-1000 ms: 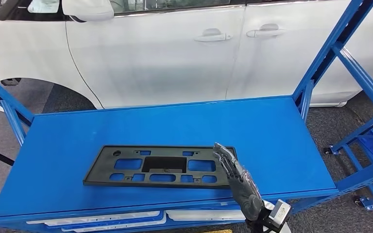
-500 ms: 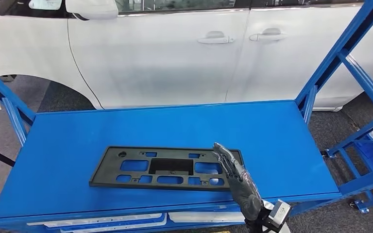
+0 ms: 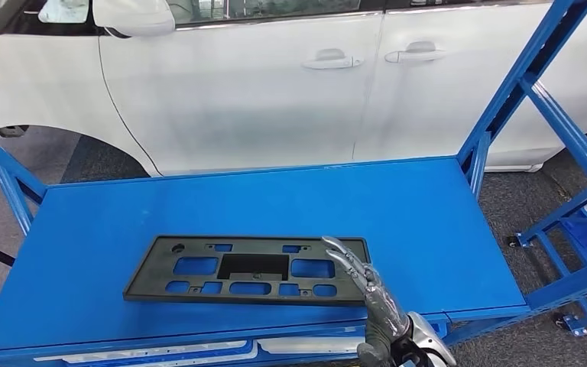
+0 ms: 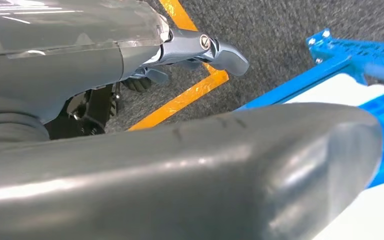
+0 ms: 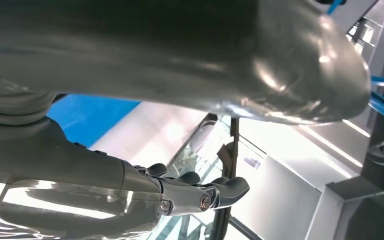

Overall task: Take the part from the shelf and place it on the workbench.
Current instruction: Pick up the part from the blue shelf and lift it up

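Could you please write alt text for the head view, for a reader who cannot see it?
A flat black plastic part with cut-out openings lies on a blue workbench, and the robot's right hand, fingers extended, reaches up over the part's right end. A white car stands behind the bench, which has blue frame struts at both ends.

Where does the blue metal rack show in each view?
Head view: blue metal rack, centre, under the black plastic part.
Left wrist view: beyond the left hand, past the orange floor line.
Right wrist view: blue patch above and left of the right hand's fingers.
Shared by the head and left wrist views: grey carpet.
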You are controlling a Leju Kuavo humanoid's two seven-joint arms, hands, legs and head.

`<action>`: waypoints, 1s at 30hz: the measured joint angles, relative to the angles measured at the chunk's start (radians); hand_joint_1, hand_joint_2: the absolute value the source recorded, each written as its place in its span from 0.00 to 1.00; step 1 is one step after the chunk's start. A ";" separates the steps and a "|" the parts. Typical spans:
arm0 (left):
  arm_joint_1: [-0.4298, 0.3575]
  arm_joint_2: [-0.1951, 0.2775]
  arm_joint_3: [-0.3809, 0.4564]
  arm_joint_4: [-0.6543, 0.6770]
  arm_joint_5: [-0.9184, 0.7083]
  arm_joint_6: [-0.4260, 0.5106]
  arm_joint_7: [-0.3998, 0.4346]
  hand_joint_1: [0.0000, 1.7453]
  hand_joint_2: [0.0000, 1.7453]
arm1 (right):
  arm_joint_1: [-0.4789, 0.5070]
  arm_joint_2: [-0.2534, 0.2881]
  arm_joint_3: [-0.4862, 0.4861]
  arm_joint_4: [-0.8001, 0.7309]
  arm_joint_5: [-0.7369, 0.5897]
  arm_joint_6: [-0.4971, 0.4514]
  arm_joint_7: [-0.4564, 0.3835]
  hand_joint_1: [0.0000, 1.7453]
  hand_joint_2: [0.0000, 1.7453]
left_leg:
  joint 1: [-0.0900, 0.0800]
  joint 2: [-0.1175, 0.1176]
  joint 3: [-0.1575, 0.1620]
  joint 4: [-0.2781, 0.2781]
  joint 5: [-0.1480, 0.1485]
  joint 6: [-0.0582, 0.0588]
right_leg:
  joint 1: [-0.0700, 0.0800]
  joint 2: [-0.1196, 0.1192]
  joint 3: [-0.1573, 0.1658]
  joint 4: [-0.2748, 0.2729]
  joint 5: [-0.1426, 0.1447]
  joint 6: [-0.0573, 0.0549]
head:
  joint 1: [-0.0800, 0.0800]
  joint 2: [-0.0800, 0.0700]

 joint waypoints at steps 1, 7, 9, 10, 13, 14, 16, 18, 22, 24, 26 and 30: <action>0.000 0.000 -0.002 0.000 0.000 -0.002 -0.002 0.00 0.00 | -0.001 -0.001 0.006 -0.001 0.012 -0.008 0.000 0.00 0.00 | 0.000 0.000 -0.033 0.070 -0.033 -0.002 | 0.001 0.000 -0.001 0.000 -0.001 -0.003 | 0.000 0.000; 0.001 0.000 -0.005 0.000 0.000 -0.004 -0.005 0.00 0.00 | -0.001 -0.003 0.024 -0.001 0.035 -0.023 0.000 0.00 0.00 | -0.001 0.000 -0.009 0.001 0.049 0.011 | 0.005 0.003 0.008 0.002 -0.007 0.000 | 0.000 0.000; -0.001 0.000 -0.006 0.000 0.000 -0.004 -0.006 0.00 0.00 | -0.001 -0.004 0.026 -0.001 0.038 -0.026 0.000 0.00 0.00 | -0.006 0.000 0.030 -0.090 0.077 0.019 | 0.007 0.004 0.007 0.004 -0.009 0.009 | 0.000 0.000; -0.001 0.000 -0.007 0.000 -0.001 -0.004 -0.007 0.00 0.00 | -0.001 -0.004 0.027 -0.001 0.045 -0.031 0.000 0.00 0.00 | -0.009 -0.001 0.034 -0.101 0.075 0.022 | 0.007 0.004 0.006 0.004 -0.009 0.015 | 0.000 0.000; -0.001 -0.001 -0.009 0.000 0.000 -0.006 -0.013 0.00 0.00 | -0.002 -0.004 0.027 0.000 0.102 -0.059 0.000 0.00 0.00 | -0.006 -0.001 0.038 -0.114 0.081 0.037 | 0.006 0.003 0.003 0.012 -0.017 0.032 | 0.000 0.000; -0.001 -0.001 -0.009 0.000 0.000 -0.006 -0.014 0.00 0.00 | -0.003 -0.004 0.027 0.002 0.131 -0.070 0.001 0.00 0.00 | -0.004 0.000 0.040 -0.118 0.084 0.043 | 0.006 0.002 -0.008 0.038 -0.036 0.036 | 0.000 0.000; -0.003 -0.002 -0.010 0.000 0.000 -0.007 -0.015 0.00 0.00 | -0.005 -0.003 0.027 0.012 0.202 -0.093 0.004 0.00 0.25 | -0.004 0.001 0.042 -0.121 0.085 0.051 | 0.004 0.001 -0.061 0.150 -0.095 0.041 | 0.000 0.000; -0.003 -0.002 -0.010 0.000 0.000 -0.006 -0.015 0.00 0.00 | -0.008 -0.002 0.028 0.029 0.272 -0.113 0.015 0.00 0.75 | -0.006 0.001 0.041 -0.121 0.085 0.053 | 0.003 0.001 -0.118 0.264 -0.139 0.044 | 0.000 0.000; -0.003 -0.002 -0.010 0.000 0.000 -0.004 -0.013 0.00 0.00 | -0.035 0.005 0.036 0.083 0.413 -0.156 0.068 0.00 1.00 | -0.006 0.000 0.045 -0.117 0.081 0.051 | 0.002 0.000 -0.091 0.188 -0.057 0.042 | 0.000 0.000; -0.003 -0.003 -0.010 0.000 0.000 -0.004 -0.013 0.00 0.00 | -0.053 0.011 0.045 0.112 0.479 -0.191 0.101 0.00 1.00 | -0.008 -0.001 0.044 -0.112 0.076 0.045 | 0.004 0.001 -0.035 0.062 -0.005 0.034 | 0.000 0.000; -0.004 -0.004 -0.010 0.000 0.000 -0.004 -0.013 0.00 0.00 | -0.063 0.015 0.055 0.138 0.540 -0.231 0.132 0.00 1.00 | -0.011 -0.002 0.041 -0.109 0.073 0.035 | 0.008 0.002 -0.016 0.014 0.002 0.025 | 0.000 0.000; -0.004 -0.004 -0.010 0.000 0.000 -0.004 -0.015 0.00 0.00 | -0.067 0.021 0.069 0.176 0.648 -0.304 0.185 0.00 1.00 | -0.010 -0.002 0.028 -0.082 0.048 0.013 | 0.004 0.000 -0.011 0.000 0.007 0.004 | 0.000 0.000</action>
